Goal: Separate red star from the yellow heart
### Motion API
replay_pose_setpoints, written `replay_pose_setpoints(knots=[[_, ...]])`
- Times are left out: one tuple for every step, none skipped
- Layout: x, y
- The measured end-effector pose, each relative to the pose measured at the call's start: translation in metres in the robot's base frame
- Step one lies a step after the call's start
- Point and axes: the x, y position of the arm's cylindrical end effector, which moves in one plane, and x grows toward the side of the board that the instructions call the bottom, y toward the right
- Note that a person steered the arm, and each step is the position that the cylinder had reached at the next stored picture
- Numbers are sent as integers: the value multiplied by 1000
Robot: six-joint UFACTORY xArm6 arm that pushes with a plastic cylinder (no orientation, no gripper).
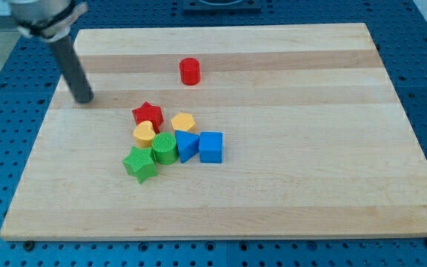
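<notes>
**Red star and yellow heart touching at the top of a tight cluster**

Nearest the view's bottom sits the green star (140, 164), with a green cylinder (164, 148) just beside it at its 2 o'clock. At 3 o'clock from the cylinder come a blue wedge-like block (187, 144) and then a blue cube (210, 147), all packed close on the table (310, 185).

Behind them lies the yellow heart (144, 133), pale orange-yellow, lobes rounded, touching the green cylinder at its 5 o'clock. The red star (147, 114) is bright red with blunt points; it sits at the heart's 12 o'clock, touching it. A second yellow block (184, 122), roughly hexagonal, stands at the star's 4 o'clock, just beside it.

My tip (84, 99) rests on the table at the red star's 10 o'clock, near but apart from it, nothing between them. The arm carries no hand, only this rod.

Farthest, a red cylinder (190, 71) stands alone at the star's 1 o'clock, well apart.
</notes>
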Motion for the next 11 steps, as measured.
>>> replay_pose_setpoints(knots=[[69, 2], [67, 5], [67, 47], [67, 52], [66, 87], [62, 113], [51, 115], [39, 118], [22, 124], [16, 125], [16, 125]])
